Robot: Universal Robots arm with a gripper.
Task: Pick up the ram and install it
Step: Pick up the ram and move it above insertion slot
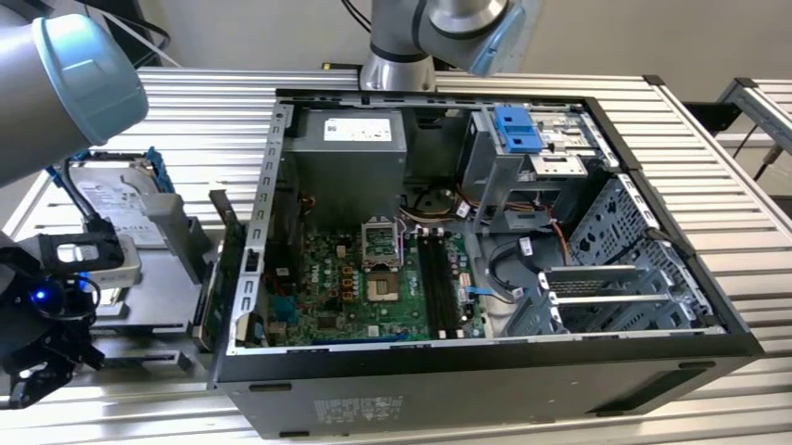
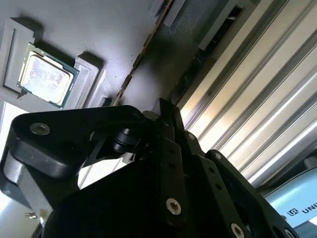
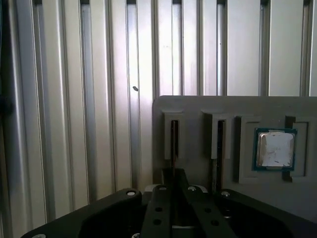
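Observation:
The ram (image 3: 174,141) stands on edge in a slot of the grey holder tray (image 3: 198,106); in the second wrist view the ram (image 2: 141,59) is a thin dark line seen edge-on. My gripper (image 3: 173,173) is directly over it, its black fingers (image 3: 166,179) drawn close together on the stick's upper edge. The same gripper (image 2: 164,110) meets that thin edge in the second wrist view. In the exterior view my gripper (image 1: 44,366) hangs low at the left, over the tray (image 1: 143,311) beside the open computer case (image 1: 495,232). The motherboard's memory slots (image 1: 436,269) lie inside the case.
A processor chip (image 3: 275,148) sits in a tray pocket, beside a second slot (image 3: 218,141). A silver hard drive (image 1: 118,199) with a blue bracket and a green upright card (image 1: 225,232) stand on the tray. Ribbed aluminium table (image 3: 74,99) surrounds everything.

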